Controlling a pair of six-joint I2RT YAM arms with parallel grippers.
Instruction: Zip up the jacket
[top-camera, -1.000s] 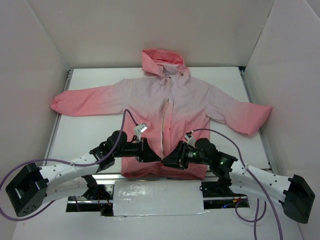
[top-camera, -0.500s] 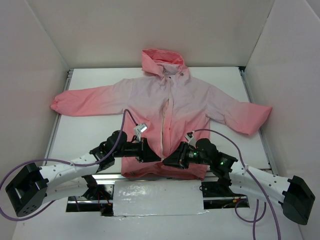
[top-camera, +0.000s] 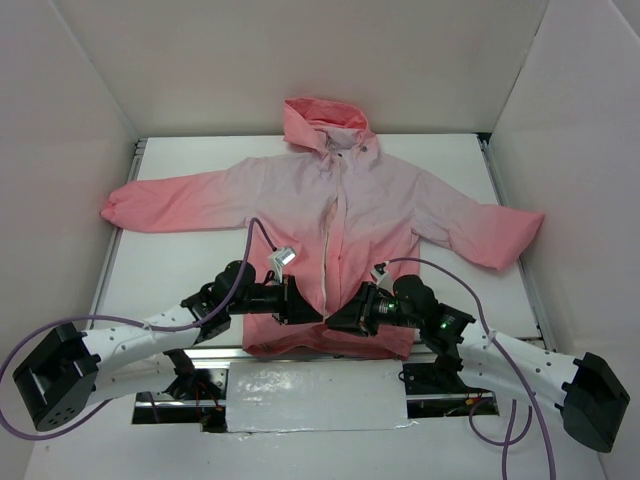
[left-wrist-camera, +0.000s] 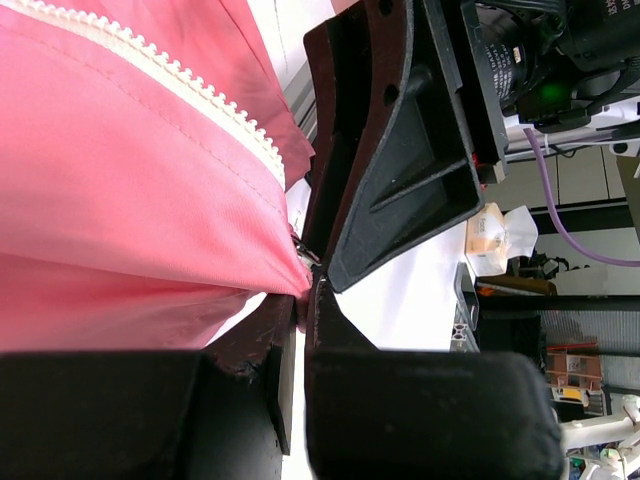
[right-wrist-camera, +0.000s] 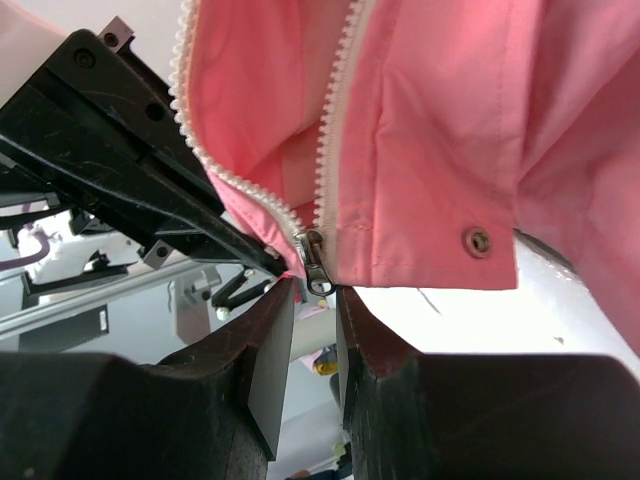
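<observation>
Though mostly flat, jacket (top-camera: 380, 200) unzipped.

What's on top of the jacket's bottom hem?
Both grippers, left gripper and right gripper, sit over the jacket hem, hiding the zipper end from above. The right wrist view shows the slider.

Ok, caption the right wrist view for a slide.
Right gripper flanking the slider at the jacket hem, zipper open above.
</observation>
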